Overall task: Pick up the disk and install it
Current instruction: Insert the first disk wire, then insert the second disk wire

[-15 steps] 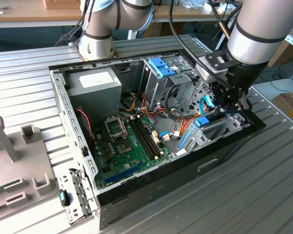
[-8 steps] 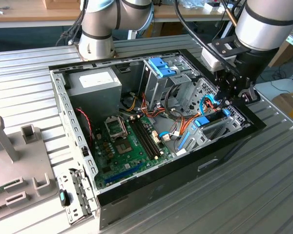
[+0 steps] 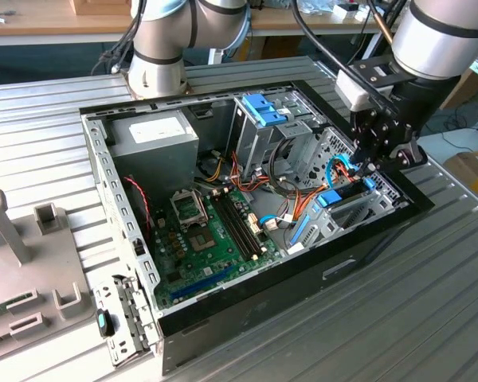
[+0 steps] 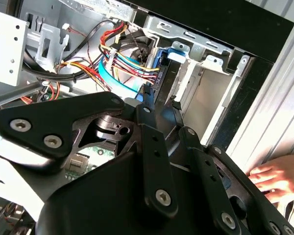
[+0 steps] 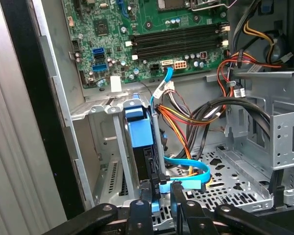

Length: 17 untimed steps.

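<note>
Standing over the open computer case (image 3: 223, 318) on the ribbed metal bench (image 3: 430, 302), I watched the one arm reach down into the corner on the exterior view's right. The claw (image 5: 160, 192) hung at the drive bay (image 5: 108, 147) there, its two black fingers (image 5: 146, 193) drawn close on either side of the end of the disk (image 5: 139, 132), not yet gripping it.

The disk stood on edge inside the bay, its long axis running from the claw toward the green motherboard (image 5: 152, 39), with the blue frame uppermost and the dark body sunk between the bay's metal walls. Room was tight: the bay wall sat just beside it on one side, and a bundle of orange, yellow and black cables (image 5: 186, 127) crowded the other, with one flat blue cable (image 5: 186, 169) looped near the fingertips. The black rim of the case (image 3: 414, 199) ran close behind the claw.

I counted one disk, one arm, two blue clips (image 3: 264, 111) atop the tall metal cage (image 3: 259, 139), and one grey power supply box (image 3: 155, 135) at the far corner. In the second wrist view a person's hand (image 4: 277, 178) rested on the bench just outside the case, near the claw's black linkage (image 4: 152, 161).
</note>
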{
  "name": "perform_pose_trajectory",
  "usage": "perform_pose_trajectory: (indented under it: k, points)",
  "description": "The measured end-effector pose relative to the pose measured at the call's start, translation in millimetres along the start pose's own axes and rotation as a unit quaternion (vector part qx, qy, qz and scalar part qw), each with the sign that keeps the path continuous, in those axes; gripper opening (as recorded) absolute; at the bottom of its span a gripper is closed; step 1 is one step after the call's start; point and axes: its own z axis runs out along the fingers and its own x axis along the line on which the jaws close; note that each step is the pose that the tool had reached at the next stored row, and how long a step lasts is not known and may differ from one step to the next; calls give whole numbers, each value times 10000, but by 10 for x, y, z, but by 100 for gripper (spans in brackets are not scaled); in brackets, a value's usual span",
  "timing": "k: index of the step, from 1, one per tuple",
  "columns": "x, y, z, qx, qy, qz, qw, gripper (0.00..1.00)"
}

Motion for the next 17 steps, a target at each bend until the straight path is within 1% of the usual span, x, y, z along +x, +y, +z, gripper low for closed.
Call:
perform_pose_trajectory:
  k: [2, 3, 4, 5, 8, 10, 11, 12, 13, 16, 17]
  points:
    - [-3, -22, 4, -89, 3, 5, 10000, 30]
    - [-6, -38, 7, -156, 2, 9, 9999, 30]
    - [-11, -62, 12, -237, 10, 11, 9997, 30]
    - [-13, -76, 15, -289, 17, 13, 9996, 30]
    - [-17, -98, 19, -391, 36, 19, 9992, 30]
    - [-20, -123, 24, -511, 59, 28, 9987, 30]
    - [-21, -137, 27, -557, 67, 32, 9984, 30]
    - [-24, -145, 28, -578, 71, 33, 9983, 30]
    - [-23, -151, 29, -582, 66, 34, 9983, 30]
    - [-26, -160, 31, -593, 10, 42, 9982, 30]
    - [-26, -161, 32, -594, 10, 42, 9982, 30]
